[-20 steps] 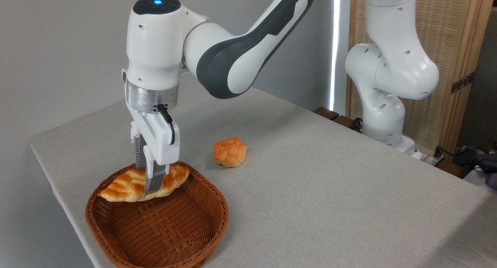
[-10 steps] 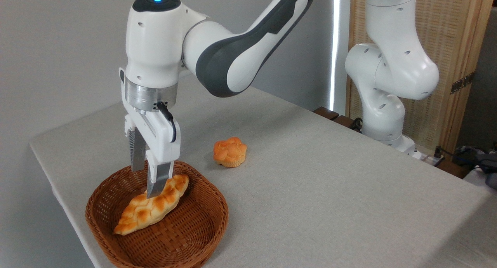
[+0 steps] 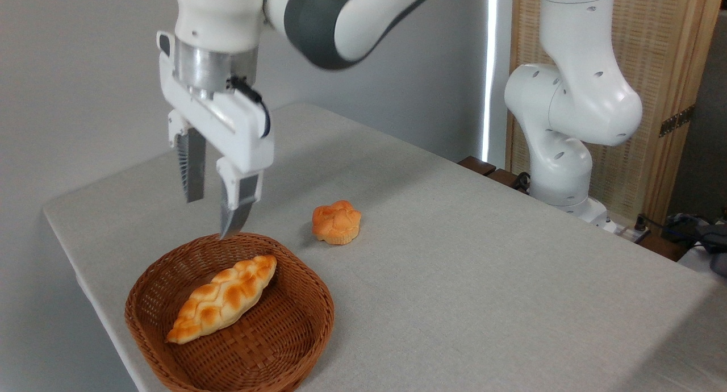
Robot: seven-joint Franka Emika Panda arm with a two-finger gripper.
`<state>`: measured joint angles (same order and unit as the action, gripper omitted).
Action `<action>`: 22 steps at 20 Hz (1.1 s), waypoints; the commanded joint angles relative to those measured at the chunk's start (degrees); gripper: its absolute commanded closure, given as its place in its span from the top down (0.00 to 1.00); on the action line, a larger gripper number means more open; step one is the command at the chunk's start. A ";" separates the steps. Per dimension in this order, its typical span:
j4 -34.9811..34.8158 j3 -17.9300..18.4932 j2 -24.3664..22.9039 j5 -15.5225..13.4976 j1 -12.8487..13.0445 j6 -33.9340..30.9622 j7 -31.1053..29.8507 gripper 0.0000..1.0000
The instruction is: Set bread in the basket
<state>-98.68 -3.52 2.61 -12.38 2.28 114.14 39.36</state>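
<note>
A single fixed camera stands off one corner of the tabletop (image 3: 454, 278), raised above it and looking down at a slant across the cloth toward the grey wall and a wooden screen (image 3: 670, 68) at the back right. It sits close: the basket (image 3: 230, 318) is cut by the lower edge, the arm's upper part by the top edge.

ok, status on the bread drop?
Gripper open, empty, above the basket's back rim. Braided loaf lying inside basket. Small bun on the table, clear of it.
</note>
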 commanded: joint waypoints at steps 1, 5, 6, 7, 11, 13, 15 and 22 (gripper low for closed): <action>6.29 3.25 -0.76 4.45 0.01 -13.22 -0.87 1.00; 6.57 3.69 -1.64 9.12 0.01 -16.85 -0.96 1.00; 6.57 3.61 -1.82 9.13 0.01 -16.85 -0.96 1.00; 6.57 3.69 -1.91 9.13 0.01 -16.85 -0.87 1.00; 6.48 3.78 -1.91 9.13 0.01 -16.76 -0.87 1.00; 6.48 3.78 -1.91 9.13 0.10 -16.76 -0.87 1.00; 6.57 3.69 -1.91 9.04 0.18 -16.76 -0.96 1.00; 6.39 2.64 -1.73 8.51 0.01 -16.67 -2.01 1.00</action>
<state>-92.59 -0.56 0.95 -4.20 2.11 98.52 39.08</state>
